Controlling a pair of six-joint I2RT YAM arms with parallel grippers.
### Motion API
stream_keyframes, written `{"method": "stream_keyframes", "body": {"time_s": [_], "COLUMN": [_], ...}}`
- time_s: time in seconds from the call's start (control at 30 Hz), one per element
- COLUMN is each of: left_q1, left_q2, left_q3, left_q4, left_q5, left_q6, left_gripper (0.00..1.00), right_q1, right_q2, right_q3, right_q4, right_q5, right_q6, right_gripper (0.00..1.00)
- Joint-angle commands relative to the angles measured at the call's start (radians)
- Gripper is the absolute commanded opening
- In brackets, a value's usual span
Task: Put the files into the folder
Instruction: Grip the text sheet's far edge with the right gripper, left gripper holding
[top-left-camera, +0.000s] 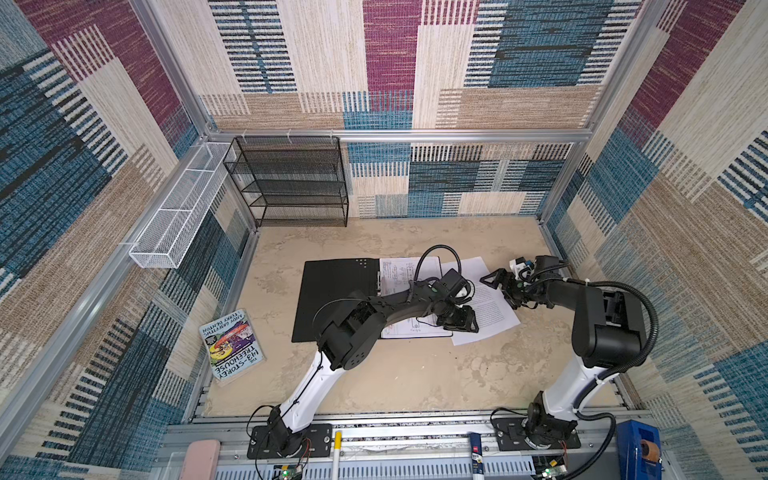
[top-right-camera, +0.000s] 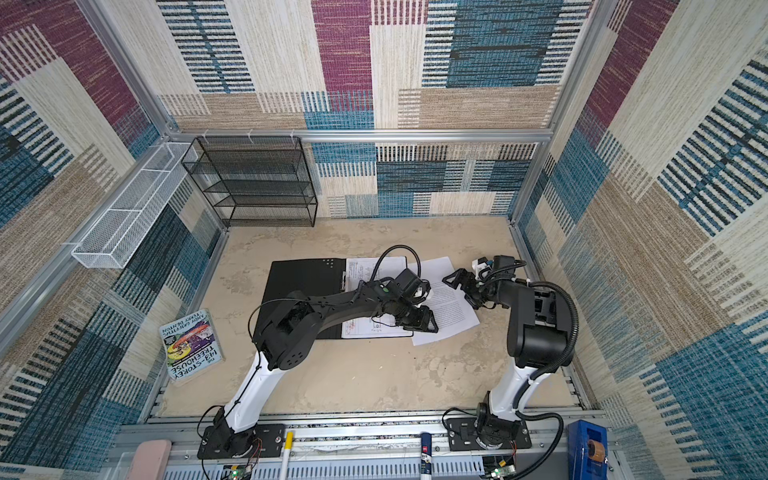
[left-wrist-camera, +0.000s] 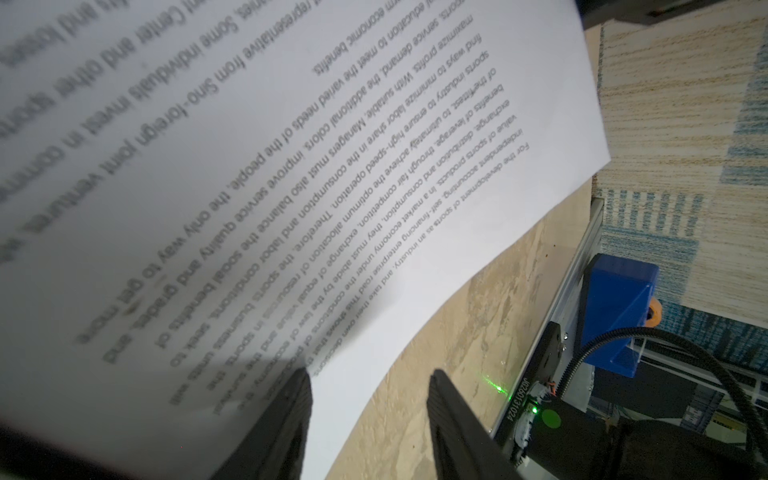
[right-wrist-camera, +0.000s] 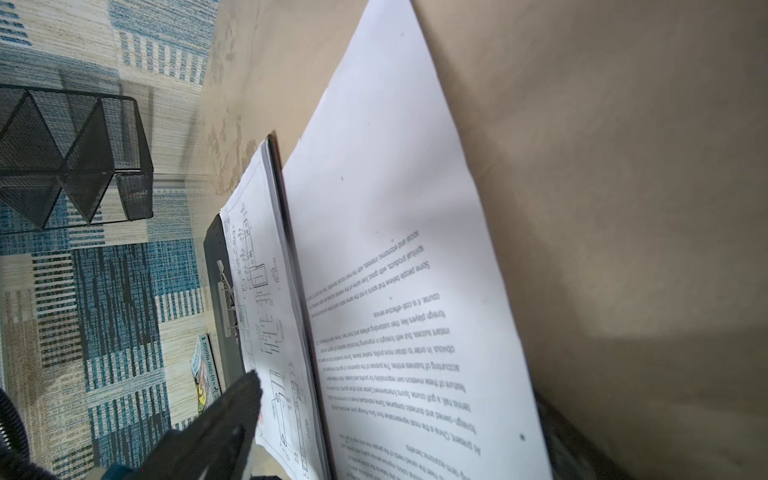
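Note:
The folder (top-left-camera: 332, 299) (top-right-camera: 299, 282) lies open on the table, black inside up. Files with line drawings (top-left-camera: 399, 274) (right-wrist-camera: 257, 291) rest on its right half beside the spine clip (right-wrist-camera: 226, 299). One more file, a text sheet (top-left-camera: 490, 307) (left-wrist-camera: 332, 166) (right-wrist-camera: 395, 249), lies askew over the folder's right edge and onto the table. My left gripper (top-left-camera: 461, 322) (left-wrist-camera: 370, 374) is open at this sheet's near edge, which passes between its fingers. My right gripper (top-left-camera: 500, 289) (right-wrist-camera: 397, 386) stands wide open at the sheet's right side, the sheet lying between its fingers.
A colourful paperback book (top-left-camera: 232, 349) lies at the table's left edge. A black mesh shelf (top-left-camera: 291, 183) stands at the back left, with a white mesh basket (top-left-camera: 183, 208) on the left wall. A blue box (top-left-camera: 636, 449) sits at the front right rail.

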Motion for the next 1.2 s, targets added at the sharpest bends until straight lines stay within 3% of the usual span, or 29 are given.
{"method": "stream_keyframes", "body": {"time_s": [0.0, 0.23, 0.4, 0.63, 1.17], "left_q1": [0.011, 0.011, 0.013, 0.013, 0.014], "left_q2": [0.028, 0.022, 0.021, 0.023, 0.021], "left_q3": [-0.027, -0.035, -0.039, -0.038, -0.035], "left_q4": [-0.258, -0.252, -0.250, -0.250, -0.253], "left_q5": [-0.167, -0.163, -0.162, -0.159, -0.158], "left_q6": [0.023, 0.018, 0.019, 0.019, 0.023], "left_gripper": [0.50, 0.50, 0.50, 0.49, 0.49], "right_q1": [0.000, 0.000, 0.000, 0.000, -0.002], "right_q2": [0.003, 0.028, 0.046, 0.077, 0.057], "right_q3": [0.010, 0.036, 0.076, 0.093, 0.118], "right_q4": [-0.040, -0.029, -0.069, -0.051, -0.097], "right_q5": [0.067, 0.046, 0.088, 0.025, 0.089], "right_q6": [-0.008, -0.003, -0.025, -0.024, -0.042], "right_gripper": [0.85, 0.55, 0.55, 0.56, 0.34]}}
